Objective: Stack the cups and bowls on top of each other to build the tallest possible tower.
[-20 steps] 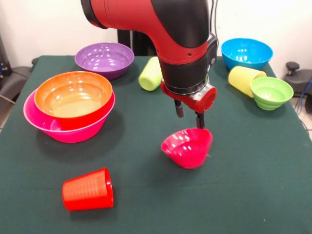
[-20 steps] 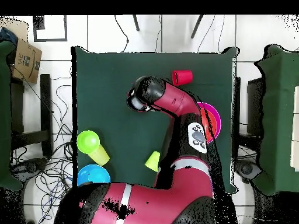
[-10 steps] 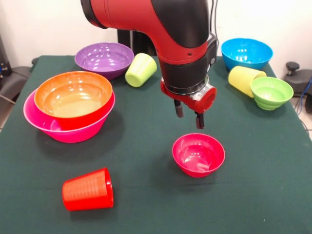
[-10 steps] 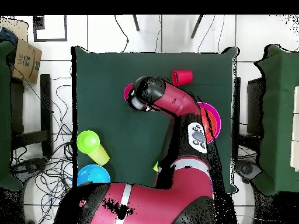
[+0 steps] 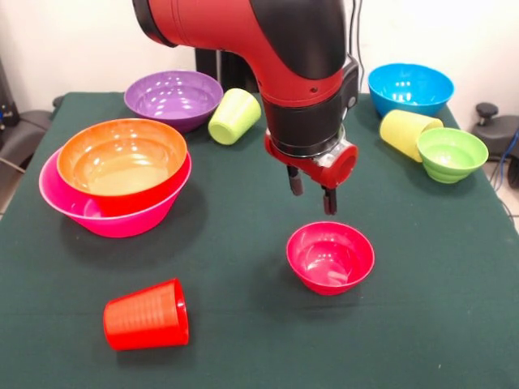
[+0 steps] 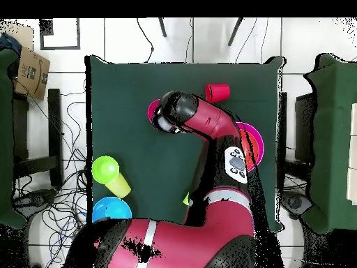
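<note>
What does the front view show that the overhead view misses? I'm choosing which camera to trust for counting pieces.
Only the front view shows the purple bowl and the whole of the orange bowl nested in the large pink bowl. Only the overhead view shows the cardboard box and floor cables. Both show the red cup, blue bowl, green bowl and pale yellow cup.

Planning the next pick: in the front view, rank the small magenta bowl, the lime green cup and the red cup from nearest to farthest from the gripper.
1. Small magenta bowl, upright just below the gripper.
2. Lime green cup, on its side, up-left.
3. Red cup, on its side, bottom left.
</note>
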You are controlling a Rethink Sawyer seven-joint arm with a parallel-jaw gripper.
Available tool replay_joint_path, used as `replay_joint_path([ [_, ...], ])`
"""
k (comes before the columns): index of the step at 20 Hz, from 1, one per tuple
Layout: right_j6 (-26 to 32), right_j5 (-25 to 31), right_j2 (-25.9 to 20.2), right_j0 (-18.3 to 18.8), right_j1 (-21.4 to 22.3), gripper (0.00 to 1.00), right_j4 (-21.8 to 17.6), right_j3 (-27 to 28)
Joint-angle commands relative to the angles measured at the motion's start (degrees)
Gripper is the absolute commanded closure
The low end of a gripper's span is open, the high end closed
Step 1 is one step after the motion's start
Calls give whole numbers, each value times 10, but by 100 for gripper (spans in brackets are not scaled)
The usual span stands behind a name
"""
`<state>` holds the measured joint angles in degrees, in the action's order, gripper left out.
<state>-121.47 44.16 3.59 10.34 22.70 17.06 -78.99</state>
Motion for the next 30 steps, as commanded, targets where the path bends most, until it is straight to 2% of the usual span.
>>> replay_joint_path([
  [1,-43,38,-25,-2,-54,0,-25,43],
  [5,-39,23,2,-7,-88,0,-46,97],
  [10,-27,43,85,-33,-127,0,-106,209],
  [16,-16,15,142,-60,-159,0,-157,283],
  [21,-22,-3,169,-72,-174,0,-177,306],
  [27,-40,-13,165,-68,-177,0,-160,308],
  [30,-66,-11,187,-81,-191,0,-159,327],
])
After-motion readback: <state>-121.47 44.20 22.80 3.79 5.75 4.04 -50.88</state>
